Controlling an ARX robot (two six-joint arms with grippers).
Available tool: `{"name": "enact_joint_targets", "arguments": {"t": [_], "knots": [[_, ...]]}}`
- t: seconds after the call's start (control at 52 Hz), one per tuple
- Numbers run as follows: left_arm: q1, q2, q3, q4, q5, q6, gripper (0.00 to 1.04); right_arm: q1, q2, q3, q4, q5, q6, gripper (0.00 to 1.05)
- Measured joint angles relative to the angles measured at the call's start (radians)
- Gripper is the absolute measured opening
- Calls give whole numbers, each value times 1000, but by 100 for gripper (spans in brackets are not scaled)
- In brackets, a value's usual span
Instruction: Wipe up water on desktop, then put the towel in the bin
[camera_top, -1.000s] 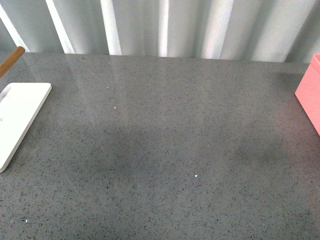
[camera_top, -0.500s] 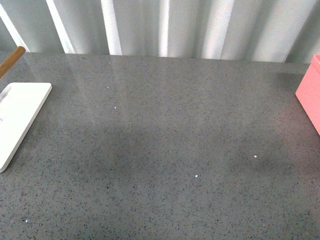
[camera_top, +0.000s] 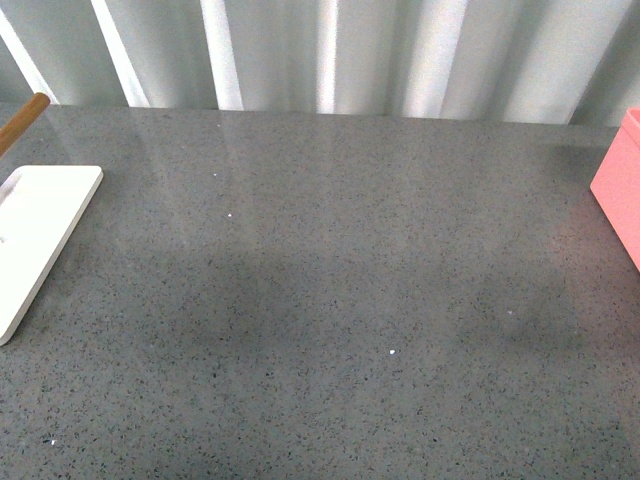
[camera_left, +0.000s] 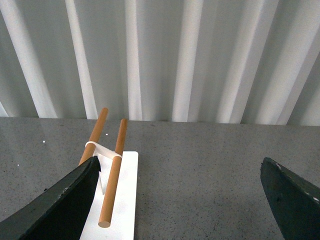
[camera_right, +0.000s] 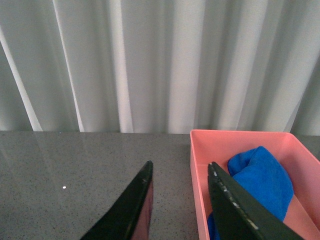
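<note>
Judging from the frames, little can go wrong: the towel (camera_right: 260, 175) already lies bunched inside the pink bin (camera_right: 200, 165) at the right edge of the desktop (camera_top: 330, 300). Main risk: the right gripper (camera_right: 180, 200) drifting right and clipping the bin's near-left wall, shoving it; its right finger sits close to that wall. Another: any leftover water film. No puddle shows on the speckled surface, though gloss could hide one.

Right fingers (camera_right: 135, 210) are parted with a narrow gap, nothing between them; the towel is off to their right, inside the bin, not touching them. Left gripper (camera_left: 180, 200) is spread wide, empty, hovering over the left side near the white tray (camera_left: 122, 200) with two wooden rods (camera_left: 112, 185). Towel is well apart from the left fingers.
</note>
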Motion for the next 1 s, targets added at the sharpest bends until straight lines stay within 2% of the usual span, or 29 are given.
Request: {"name": "enact_joint_targets", "arguments": {"t": [0.173, 0.308, 0.365, 1.0], "knots": [[0, 0, 0, 0, 0, 0, 98, 0, 0, 0, 0, 0, 0, 63], [0, 0, 0, 0, 0, 0, 98, 0, 0, 0, 0, 0, 0, 90], [0, 0, 0, 0, 0, 0, 98, 0, 0, 0, 0, 0, 1, 99], [0, 0, 0, 0, 0, 0, 98, 0, 0, 0, 0, 0, 1, 98]]}}
